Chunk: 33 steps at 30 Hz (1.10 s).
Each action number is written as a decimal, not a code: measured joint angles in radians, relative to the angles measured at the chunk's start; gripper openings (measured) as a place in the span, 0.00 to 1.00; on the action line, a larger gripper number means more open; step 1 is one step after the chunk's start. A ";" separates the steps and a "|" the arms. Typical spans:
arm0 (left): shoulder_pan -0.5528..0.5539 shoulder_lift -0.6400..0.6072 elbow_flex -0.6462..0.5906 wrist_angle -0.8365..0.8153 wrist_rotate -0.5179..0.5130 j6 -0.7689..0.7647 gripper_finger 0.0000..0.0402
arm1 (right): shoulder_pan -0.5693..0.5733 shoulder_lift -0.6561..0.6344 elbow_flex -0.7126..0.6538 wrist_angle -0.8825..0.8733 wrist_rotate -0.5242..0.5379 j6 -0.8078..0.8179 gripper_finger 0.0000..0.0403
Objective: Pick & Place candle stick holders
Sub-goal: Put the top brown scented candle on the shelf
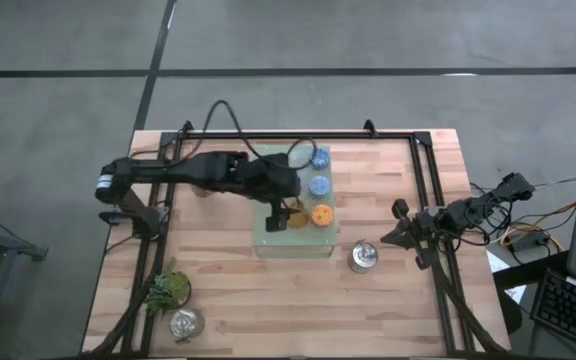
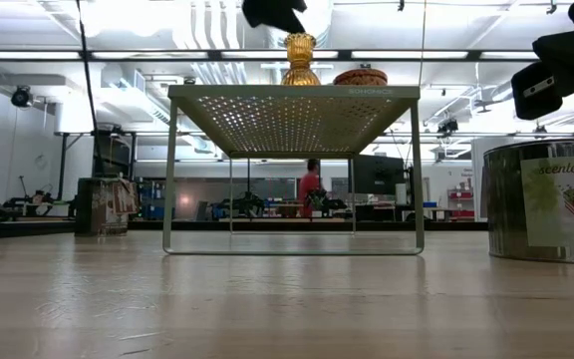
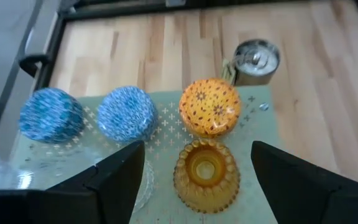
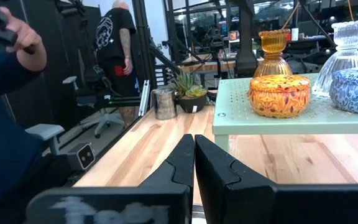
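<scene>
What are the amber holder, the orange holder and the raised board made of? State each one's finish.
Amber holder: probably pressed glass, translucent and ribbed, since light glows through it. Orange holder: opaque, glossy, with a dark printed pattern; perhaps painted glass or ceramic, hard to tell. Raised board: likely painted metal, matte pale green, perforated with holes, on thin legs.

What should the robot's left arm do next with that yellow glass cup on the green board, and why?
Probably lift straight up and away. The left gripper hangs open above the amber holder, jaws spread on either side without touching it, and the holder already stands upright on the board beside the orange holder. It looks placed, so backing off cleanly avoids knocking it.
</scene>
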 joint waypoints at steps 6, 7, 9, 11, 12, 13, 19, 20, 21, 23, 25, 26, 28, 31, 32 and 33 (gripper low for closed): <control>-0.038 -0.114 -0.003 -0.065 0.001 0.010 0.75 | 0.000 0.000 0.000 0.000 0.000 0.000 0.02; -0.047 -0.133 -0.004 -0.083 -0.001 0.010 0.75 | 0.000 0.000 0.000 0.000 0.000 0.000 0.02; -0.068 -0.174 -0.007 -0.118 -0.013 -0.002 0.75 | 0.000 0.000 0.000 0.000 0.000 0.000 0.02; -0.091 -0.216 -0.011 -0.148 -0.024 -0.019 0.75 | 0.000 0.000 0.000 0.000 0.000 0.000 0.02; -0.105 -0.237 -0.019 -0.160 -0.034 -0.033 0.75 | 0.000 0.000 0.000 0.000 0.000 0.000 0.02; -0.118 -0.260 -0.030 -0.174 -0.048 -0.046 0.75 | 0.000 0.000 0.000 0.000 0.000 0.000 0.02; -0.214 -0.396 -0.141 -0.182 -0.141 -0.130 0.75 | 0.000 0.000 0.000 0.000 0.000 0.000 0.02; -0.231 -0.416 -0.163 -0.182 -0.153 -0.146 0.75 | 0.000 0.000 0.000 0.000 0.000 0.000 0.02; -0.249 -0.436 -0.187 -0.181 -0.164 -0.161 0.75 | 0.000 0.000 0.000 0.000 0.000 0.000 0.02; -0.285 -0.470 -0.239 -0.180 -0.181 -0.196 0.75 | 0.000 0.000 0.000 0.000 0.000 0.000 0.02; -0.313 -0.499 -0.291 -0.171 -0.185 -0.234 0.75 | 0.000 0.000 0.000 0.000 0.000 0.000 0.02; -0.327 -0.513 -0.317 -0.165 -0.190 -0.254 0.75 | 0.000 0.000 0.000 0.000 0.000 0.000 0.02; -0.349 -0.536 -0.368 -0.154 -0.194 -0.286 0.75 | 0.000 0.000 0.000 0.000 0.000 0.000 0.02; -0.368 -0.558 -0.438 -0.137 -0.201 -0.327 0.75 | 0.000 0.000 0.000 0.000 0.000 0.000 0.02; -0.372 -0.564 -0.458 -0.129 -0.202 -0.336 0.75 | 0.000 0.000 0.000 0.000 0.000 0.000 0.02; -0.376 -0.570 -0.481 -0.114 -0.202 -0.346 0.75 | 0.000 0.000 0.000 0.000 0.000 0.000 0.02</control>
